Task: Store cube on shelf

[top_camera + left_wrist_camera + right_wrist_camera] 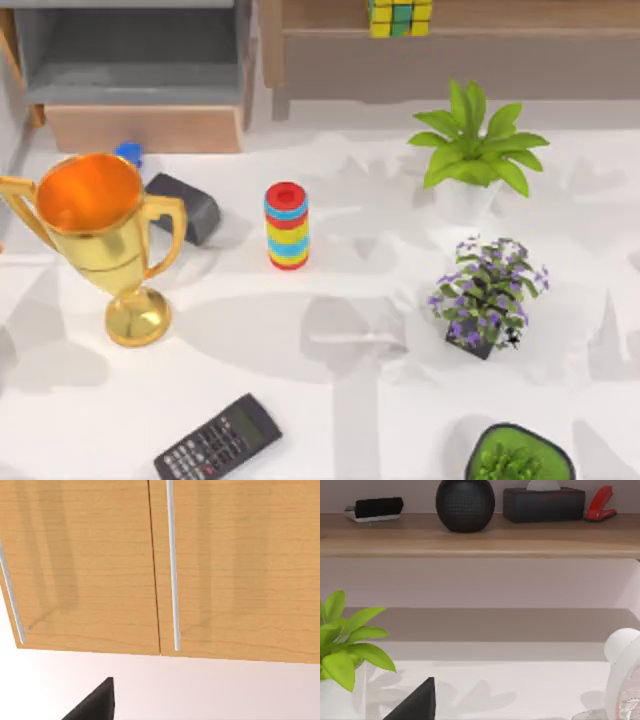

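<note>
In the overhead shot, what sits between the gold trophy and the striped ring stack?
In the top view a dark grey block lies between the gold trophy and the ring stack, close beside the trophy's handle.

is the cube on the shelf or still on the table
On the shelf: the cube sits on the wooden shelf ledge at the top view's far edge.

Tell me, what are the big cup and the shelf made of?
The trophy cup looks like shiny gold metal: it gleams and reflects light. The shelf, where the cube sits, looks like matte light-brown wood with faint grain. It's rendered, so that's only how they look.
</note>
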Controlling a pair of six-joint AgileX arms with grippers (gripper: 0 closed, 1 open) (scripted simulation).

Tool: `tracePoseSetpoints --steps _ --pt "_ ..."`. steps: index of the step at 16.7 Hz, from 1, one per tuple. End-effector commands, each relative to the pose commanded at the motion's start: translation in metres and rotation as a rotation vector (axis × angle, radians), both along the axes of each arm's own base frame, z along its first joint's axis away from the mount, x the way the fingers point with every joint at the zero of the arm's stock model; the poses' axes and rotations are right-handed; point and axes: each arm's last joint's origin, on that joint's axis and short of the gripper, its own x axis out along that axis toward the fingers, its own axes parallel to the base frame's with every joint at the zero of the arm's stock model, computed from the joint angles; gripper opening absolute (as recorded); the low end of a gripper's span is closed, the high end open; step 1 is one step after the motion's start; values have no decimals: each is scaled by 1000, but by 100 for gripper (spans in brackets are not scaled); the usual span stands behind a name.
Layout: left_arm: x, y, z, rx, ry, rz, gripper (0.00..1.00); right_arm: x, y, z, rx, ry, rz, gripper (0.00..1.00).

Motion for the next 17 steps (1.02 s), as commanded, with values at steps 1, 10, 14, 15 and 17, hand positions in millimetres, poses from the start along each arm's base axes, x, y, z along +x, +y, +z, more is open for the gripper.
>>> tracePoseSetpoints --steps 1,10,14,15,17 --pt "-9 1 -15 -10 55 0 100 0 0 0 0 0 0 100" --pt "-24 -4 -49 -50 177 -32 100 0 0 0 0 0 0 100" --pt "-9 -4 -50 -53 181 -30 100 0 0 0 0 0 0 100" --pt "-4 -4 -50 -52 181 -30 100 0 0 0 0 0 0 100" --pt "0 -4 -50 -53 181 -30 100 0 0 0 0 0 0 100"
